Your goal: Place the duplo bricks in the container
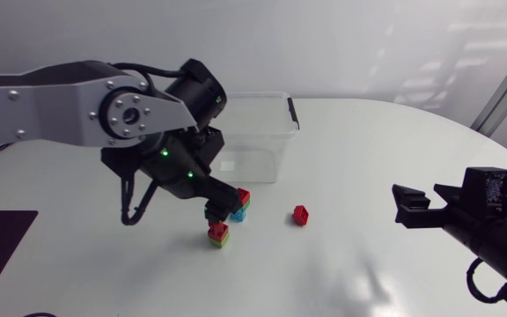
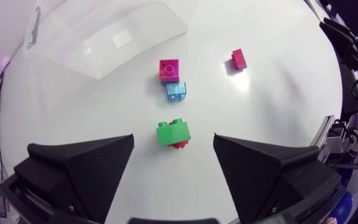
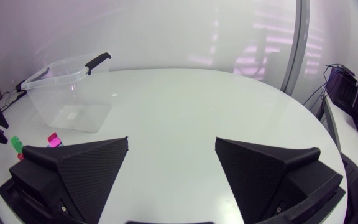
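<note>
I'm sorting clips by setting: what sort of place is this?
Probably a robotics lab bench: a left arm and a right arm flank a white table, with a clear container and toy bricks on it.

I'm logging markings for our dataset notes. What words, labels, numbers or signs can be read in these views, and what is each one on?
No text can be read in any view.
White label on the clear container: too small and blurred to read.
Duplo bricks: no print shows on them.
</note>
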You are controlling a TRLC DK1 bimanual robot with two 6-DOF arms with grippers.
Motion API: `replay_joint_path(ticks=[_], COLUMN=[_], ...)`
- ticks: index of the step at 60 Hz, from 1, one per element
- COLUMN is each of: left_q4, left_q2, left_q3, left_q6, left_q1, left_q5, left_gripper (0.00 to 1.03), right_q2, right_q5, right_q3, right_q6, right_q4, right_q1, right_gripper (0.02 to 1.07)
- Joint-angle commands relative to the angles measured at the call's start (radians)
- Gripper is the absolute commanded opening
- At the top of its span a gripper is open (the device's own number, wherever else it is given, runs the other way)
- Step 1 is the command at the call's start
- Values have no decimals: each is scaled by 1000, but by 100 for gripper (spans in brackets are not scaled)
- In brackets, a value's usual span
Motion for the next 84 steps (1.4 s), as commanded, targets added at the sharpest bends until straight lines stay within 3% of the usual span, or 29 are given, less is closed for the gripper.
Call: replay_joint_path(ticks=[1,12,39,67,84], left_q4=[-12,-12,-12,-13,-4], left_q2=[61,87,155,161,135], left_q3=[46,45,42,17,2], left_q6=[-50,-79,-103,-116,-105], left_q1=[-12,-4,-6,-9,10], left_q5=[-26,-83,-83,-52,-4], left_gripper=[89,89,88,41,36], right_q2=[3,-14,7,3,-10], right_q5=[-1,-1,4,4,6], right_q3=[-17,-27,-40,-43,-58], right_q6=[25,22,24,21,16], right_q4=[19,17,57,59,66], right_q1=[8,8,14,17,17], right_gripper=[103,103,103,103,103])
